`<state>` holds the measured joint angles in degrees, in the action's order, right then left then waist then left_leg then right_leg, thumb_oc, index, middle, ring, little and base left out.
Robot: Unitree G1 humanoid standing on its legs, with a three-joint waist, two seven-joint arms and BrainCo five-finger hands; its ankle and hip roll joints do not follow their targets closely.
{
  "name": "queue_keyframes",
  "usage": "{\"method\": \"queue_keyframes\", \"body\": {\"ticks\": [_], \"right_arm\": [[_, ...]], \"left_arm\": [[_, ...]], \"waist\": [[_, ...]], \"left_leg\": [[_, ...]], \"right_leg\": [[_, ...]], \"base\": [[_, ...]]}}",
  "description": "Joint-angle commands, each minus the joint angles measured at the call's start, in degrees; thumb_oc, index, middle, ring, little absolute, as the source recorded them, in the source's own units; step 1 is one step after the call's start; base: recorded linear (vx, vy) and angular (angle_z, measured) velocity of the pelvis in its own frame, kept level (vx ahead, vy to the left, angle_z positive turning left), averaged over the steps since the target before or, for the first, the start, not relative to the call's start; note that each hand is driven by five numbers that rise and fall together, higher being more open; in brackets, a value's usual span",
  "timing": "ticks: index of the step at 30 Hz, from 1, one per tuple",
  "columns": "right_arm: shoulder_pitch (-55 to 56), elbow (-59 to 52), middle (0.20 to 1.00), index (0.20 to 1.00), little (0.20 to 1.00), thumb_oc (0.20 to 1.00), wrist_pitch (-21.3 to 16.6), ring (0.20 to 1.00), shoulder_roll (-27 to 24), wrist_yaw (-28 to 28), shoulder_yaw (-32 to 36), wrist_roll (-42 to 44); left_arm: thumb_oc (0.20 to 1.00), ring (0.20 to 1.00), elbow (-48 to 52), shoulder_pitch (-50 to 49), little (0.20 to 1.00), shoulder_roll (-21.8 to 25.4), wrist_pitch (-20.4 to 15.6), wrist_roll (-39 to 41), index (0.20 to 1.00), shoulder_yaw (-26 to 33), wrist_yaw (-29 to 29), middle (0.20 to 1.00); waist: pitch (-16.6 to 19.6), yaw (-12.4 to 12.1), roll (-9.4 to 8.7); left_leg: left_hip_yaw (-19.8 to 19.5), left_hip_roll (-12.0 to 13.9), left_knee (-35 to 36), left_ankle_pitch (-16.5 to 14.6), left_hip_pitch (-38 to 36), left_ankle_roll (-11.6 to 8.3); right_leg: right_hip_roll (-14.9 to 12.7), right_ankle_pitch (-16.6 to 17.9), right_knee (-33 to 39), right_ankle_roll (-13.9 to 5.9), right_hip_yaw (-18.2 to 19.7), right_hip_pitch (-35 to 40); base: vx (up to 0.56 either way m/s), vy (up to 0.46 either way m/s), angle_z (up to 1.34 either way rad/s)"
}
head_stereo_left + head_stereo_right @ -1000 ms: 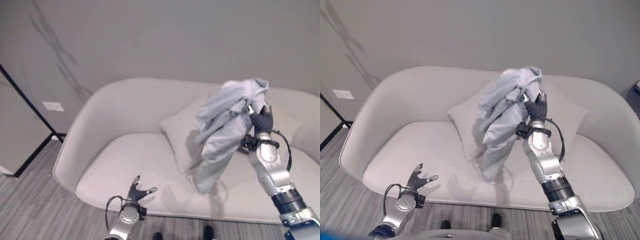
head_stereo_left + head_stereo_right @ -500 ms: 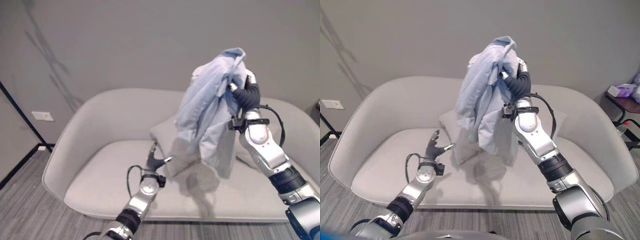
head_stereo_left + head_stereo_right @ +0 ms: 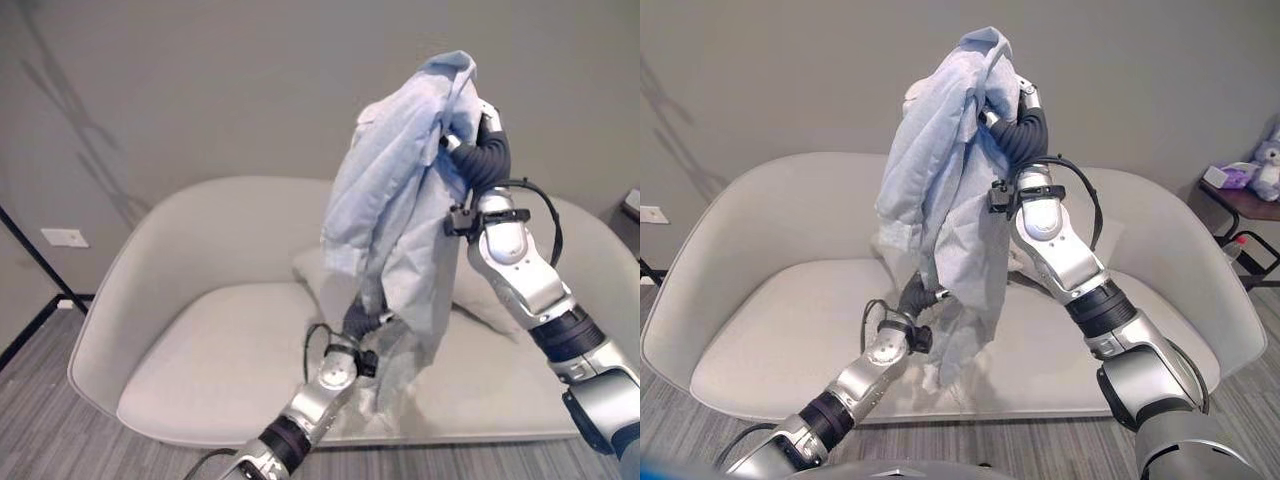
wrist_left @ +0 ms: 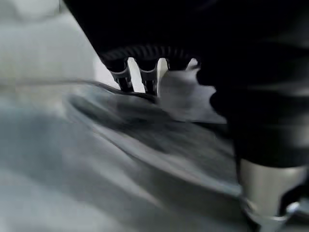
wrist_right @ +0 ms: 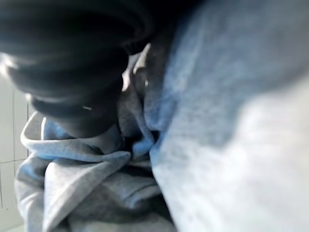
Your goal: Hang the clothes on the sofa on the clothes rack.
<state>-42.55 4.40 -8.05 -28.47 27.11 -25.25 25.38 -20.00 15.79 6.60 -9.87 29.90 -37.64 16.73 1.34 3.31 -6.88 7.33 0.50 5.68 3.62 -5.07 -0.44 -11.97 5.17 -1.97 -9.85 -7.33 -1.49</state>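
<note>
Pale-blue shirt (image 3: 400,190) hangs lifted above the sofa (image 3: 180,330), right robot hand (image 3: 478,150) clenched in its top; left robot hand (image 3: 915,298) at the hem, grip unclear. Next: close left hand on shirt.

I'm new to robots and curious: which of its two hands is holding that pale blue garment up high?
The right hand, raised above the light grey sofa, grips the pale blue garment. The left hand reaches low into its hanging folds.
</note>
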Motion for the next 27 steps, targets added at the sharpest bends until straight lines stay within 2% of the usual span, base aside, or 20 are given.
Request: {"method": "queue_keyframes", "body": {"ticks": [1, 8, 11, 19, 20, 21, 27], "right_arm": [[-8.26, 1.99, 0.2, 0.2, 0.2, 0.2, -2.74, 0.2, 2.66, -0.25, 0.46, 2.21], [-5.63, 0.33, 0.2, 0.2, 0.2, 0.2, -1.69, 0.2, 7.69, -2.25, -3.11, 1.07], [-5.95, 1.53, 0.2, 0.2, 0.2, 0.2, -1.82, 0.2, 10.5, -2.78, -4.75, 2.25], [-9.43, 3.44, 0.2, 0.2, 0.2, 0.2, -2.97, 0.2, 13.03, -1.48, -5.23, 3.93], [-9.76, 3.65, 0.2, 0.2, 0.2, 0.2, -3.12, 0.2, 13.33, -1.41, -5.34, 4.14], [-9.79, 3.78, 0.2, 0.2, 0.2, 0.2, -3.21, 0.2, 13.53, -1.33, -5.31, 4.22], [-9.11, 2.38, 0.2, 0.2, 0.2, 0.2, -2.83, 0.2, 12.74, -1.09, -4.84, 3.22]], "left_arm": [[1.0, 1.0, 1.47, 5.58, 1.0, -3.52, -3.98, 8.35, 1.0, -2.97, -4.47, 1.0], [1.0, 1.0, 1.83, 8.81, 1.0, -6.57, -2.83, 12.32, 1.0, -8.74, -6.62, 1.0], [1.0, 1.0, -2.79, 11.03, 1.0, -9.8, -1.95, 11.1, 1.0, -11.69, -6.43, 1.0], [1.0, 1.0, -8.96, 12.85, 1.0, -12.86, -1.39, 7.38, 1.0, -14.61, -6.4, 1.0], [0.551, 0.551, -9.47, 13.07, 0.551, -12.85, -1.24, 6.47, 0.551, -14.76, -6.34, 0.551], [0.2, 0.2, -10.2, 13.27, 0.2, -12.93, -1.16, 5.72, 0.2, -14.71, -6.16, 0.2], [0.2, 0.2, -11.97, 13.54, 0.2, -11.73, -1.14, 4.17, 0.2, -12.66, -4.59, 0.2]], "waist": [[-0.99, -0.39, -1.03], [-1.35, 0.2, -0.77], [-1.18, 0.9, -0.69], [-1.05, 1.81, -0.69], [-1.03, 1.9, -0.71], [-1.02, 1.94, -0.72], [-0.91, 1.91, -0.76]], "left_leg": [[-0.4, -2.82, -0.68, -7.2, -0.98, 1.23], [-0.65, -3.06, -0.68, -7.07, -0.86, 1.4], [-0.3, -3.25, -0.68, -7.11, -0.86, 1.44], [0.16, -3.39, -0.68, -7.19, -0.89, 1.49], [0.25, -3.39, -0.68, -7.22, -0.94, 1.51], [0.35, -3.35, -0.68, -7.22, -0.94, 1.51], [0.59, -3.25, -0.68, -7.22, -1.16, 1.57]], "right_leg": [[-3.29, 2.81, -3.46, -0.98, 1.51, -1.76], [-3.57, 3.12, -4.23, -1.0, 1.9, -2.26], [-3.67, 3.51, -4.23, -0.96, 2.3, -2.42], [-3.61, 3.92, -4.25, -0.88, 3.11, -2.91], [-3.57, 4.03, -4.22, -0.86, 3.2, -2.91], [-3.56, 4.03, -4.18, -0.87, 3.21, -2.9], [-3.35, 4.14, -3.99, -0.8, 3.46, -2.88]], "base": [[0.0, 0.0, 0.0], [-0.01, 0.005, 0.02], [-0.01, 0.005, -0.02], [0.0, 0.0, 0.0], [0.0, 0.0, 0.0], [-0.01, 0.003, -0.05], [0.0, 0.001, -0.01]]}}
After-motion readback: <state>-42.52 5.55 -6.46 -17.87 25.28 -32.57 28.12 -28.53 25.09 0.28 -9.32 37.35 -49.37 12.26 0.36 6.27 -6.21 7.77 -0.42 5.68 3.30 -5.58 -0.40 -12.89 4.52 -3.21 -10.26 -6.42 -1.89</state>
